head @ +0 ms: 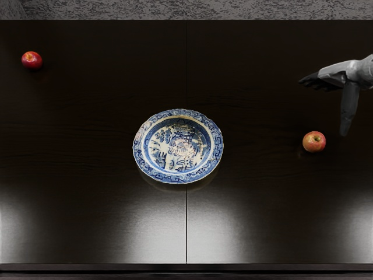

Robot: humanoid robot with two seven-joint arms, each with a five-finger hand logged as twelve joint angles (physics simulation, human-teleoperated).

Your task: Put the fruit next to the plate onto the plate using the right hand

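- The right hand hovers above the table near the picture's right edge. Its fingers are spread and extended toward the left, one digit hangs straight down, and it holds nothing.
- The fruit to take is, in my judgement, the red-and-yellow apple. It lies on the table to the right of the plate, apart from its rim, just below and left of the hand.
- To do the reach well, the hand should come down over the apple with the fingers kept wide and close only once they bracket its sides (a round fruit on a glossy top may roll off at a glancing touch).
- The carry then runs leftward over bare table. The apple should be lifted enough to pass over the plate's raised rim and released near the patterned centre.
- A second red apple sits in the far left corner, well apart from the plate and out of the path.
- Nothing stands between the nearer apple and the plate; the left arm does not show.
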